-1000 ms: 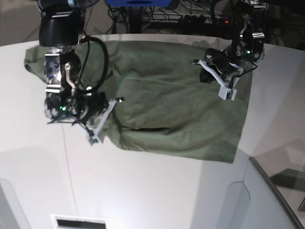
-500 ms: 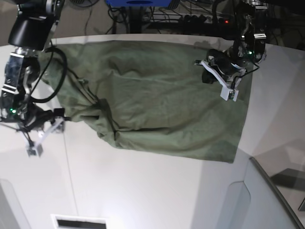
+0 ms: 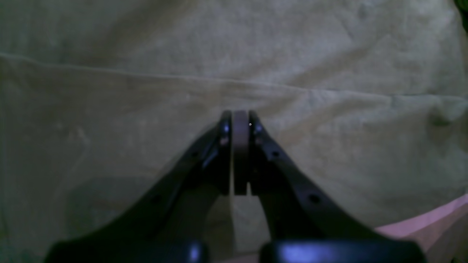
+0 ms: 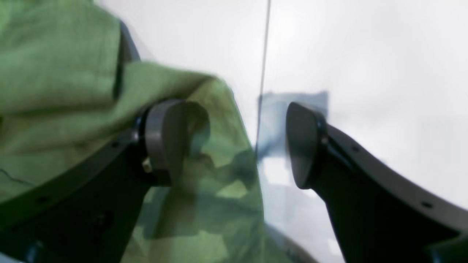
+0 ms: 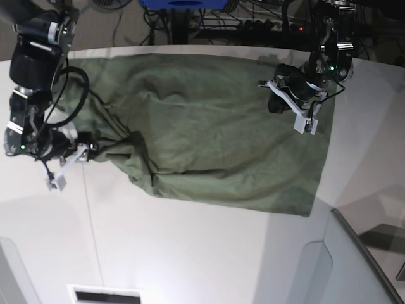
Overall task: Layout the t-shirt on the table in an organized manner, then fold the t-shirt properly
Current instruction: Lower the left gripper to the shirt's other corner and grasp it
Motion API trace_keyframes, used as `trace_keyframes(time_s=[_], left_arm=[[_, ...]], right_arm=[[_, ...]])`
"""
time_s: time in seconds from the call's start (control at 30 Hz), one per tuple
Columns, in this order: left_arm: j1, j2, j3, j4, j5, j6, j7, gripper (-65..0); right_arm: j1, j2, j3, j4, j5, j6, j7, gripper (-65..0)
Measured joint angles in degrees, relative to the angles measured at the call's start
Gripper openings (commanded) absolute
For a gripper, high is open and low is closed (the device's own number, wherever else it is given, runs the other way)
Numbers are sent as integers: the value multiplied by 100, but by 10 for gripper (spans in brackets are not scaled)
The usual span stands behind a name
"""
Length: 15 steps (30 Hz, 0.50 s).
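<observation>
Rumpled, perhaps soft olive t-shirt (image 5: 209,133), smooth white table (image 5: 190,253)

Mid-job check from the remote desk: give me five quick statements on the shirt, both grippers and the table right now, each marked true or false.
1. The left gripper is shut above the t-shirt. True.
2. The right gripper is clamped on cloth. False: its jaws stand apart, and cloth lies only by one finger.
3. The t-shirt is folded into a neat square. False: it lies spread out on the table, wrinkled and bunched at the right gripper's end.
4. A thin dark seam line crosses the table near the right gripper. True.
5. The t-shirt bears a printed logo. False: it shows plain olive green.
</observation>
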Motion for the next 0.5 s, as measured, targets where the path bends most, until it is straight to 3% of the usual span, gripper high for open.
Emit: trace_keyframes(time_s=[0.17,0.33,0.5], left_arm=[[74,-37,2,13,-2,0,-37,-650],[94,-13,-177,13,-24,-31,-28,-650],[96,-63,-651,17,0,22,-20,-650]], right_arm=[[160,24,0,-341,26,17,234,-270],[170,11,-2,-396,44,2,208,-414],[155,17,-2,-361,63,0,42,-401]])
